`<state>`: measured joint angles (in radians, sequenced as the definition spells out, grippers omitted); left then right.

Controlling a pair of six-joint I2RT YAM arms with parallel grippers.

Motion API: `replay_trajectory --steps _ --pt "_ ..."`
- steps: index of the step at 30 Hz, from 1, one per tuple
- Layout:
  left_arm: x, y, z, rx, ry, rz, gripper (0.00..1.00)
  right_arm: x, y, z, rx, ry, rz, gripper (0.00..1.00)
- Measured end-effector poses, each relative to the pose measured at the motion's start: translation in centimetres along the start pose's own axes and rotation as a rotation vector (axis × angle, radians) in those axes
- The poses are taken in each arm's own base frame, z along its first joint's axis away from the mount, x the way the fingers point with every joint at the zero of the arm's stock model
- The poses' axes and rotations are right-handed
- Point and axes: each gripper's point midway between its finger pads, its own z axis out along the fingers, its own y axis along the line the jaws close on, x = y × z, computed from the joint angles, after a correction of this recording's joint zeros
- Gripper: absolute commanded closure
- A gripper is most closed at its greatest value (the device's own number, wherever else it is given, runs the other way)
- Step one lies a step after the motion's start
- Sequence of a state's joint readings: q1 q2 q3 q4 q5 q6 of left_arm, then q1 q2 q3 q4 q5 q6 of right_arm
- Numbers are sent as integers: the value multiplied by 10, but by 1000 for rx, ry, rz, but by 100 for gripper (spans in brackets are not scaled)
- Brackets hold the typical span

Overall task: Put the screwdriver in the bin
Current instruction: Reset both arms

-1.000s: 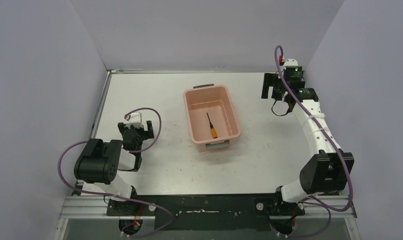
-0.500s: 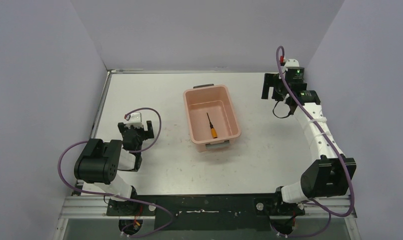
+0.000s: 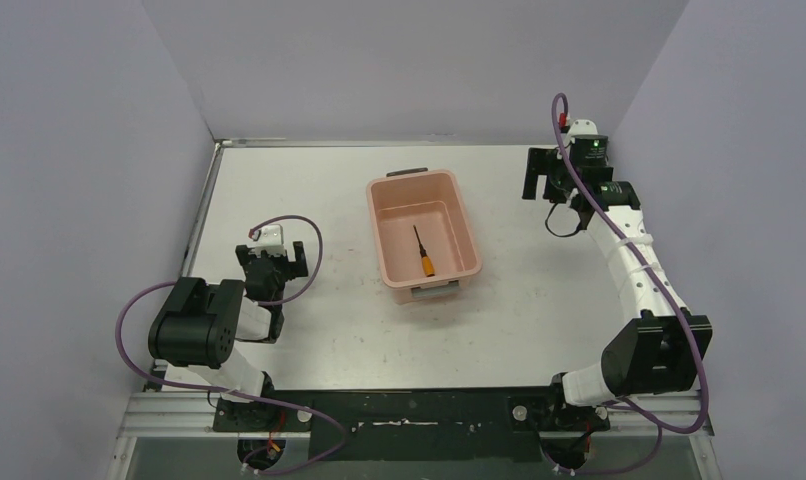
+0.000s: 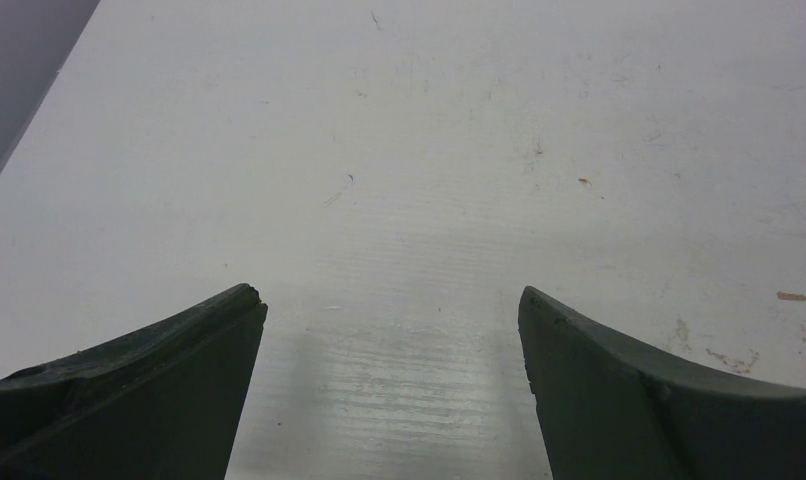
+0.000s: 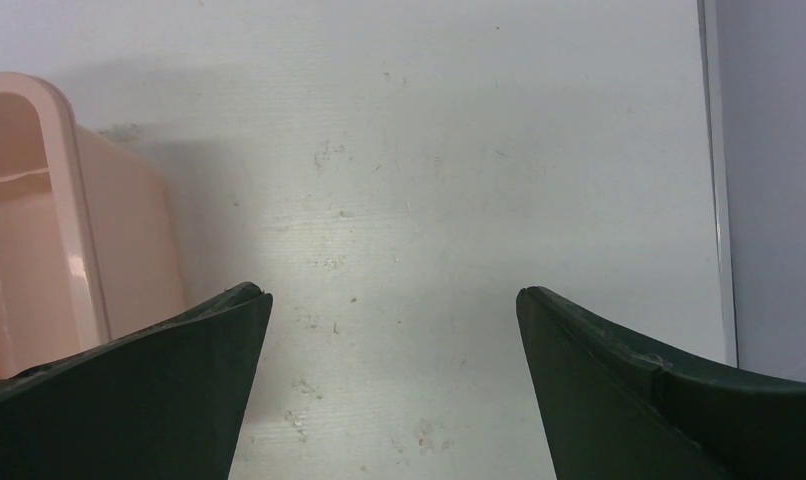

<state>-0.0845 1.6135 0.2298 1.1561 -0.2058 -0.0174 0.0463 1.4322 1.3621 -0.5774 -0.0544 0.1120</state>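
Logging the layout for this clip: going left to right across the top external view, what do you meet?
left end effector → bin, with the screwdriver lying inside it → right end effector

No readable text or labels appear anywhere.

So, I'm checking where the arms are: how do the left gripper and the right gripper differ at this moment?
The left gripper sits tucked back near its own base, while the right gripper is stretched out toward the far right corner of the table. The right gripper's camera catches the bin at its left edge; the left gripper's shows only bare table. Both are open and empty, apart from the bin, where the screwdriver lies.
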Motion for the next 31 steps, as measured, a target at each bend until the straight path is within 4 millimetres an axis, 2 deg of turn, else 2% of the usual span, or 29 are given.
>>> replay_trajectory --steps 8,14,31 --pt "0 0 0 0 0 0 3 2 -1 1 3 4 1 0" --pt "0 0 0 0 0 0 3 0 -13 0 79 -8 31 0" --pt "0 0 0 0 0 0 3 1 -5 -2 35 -20 28 0"
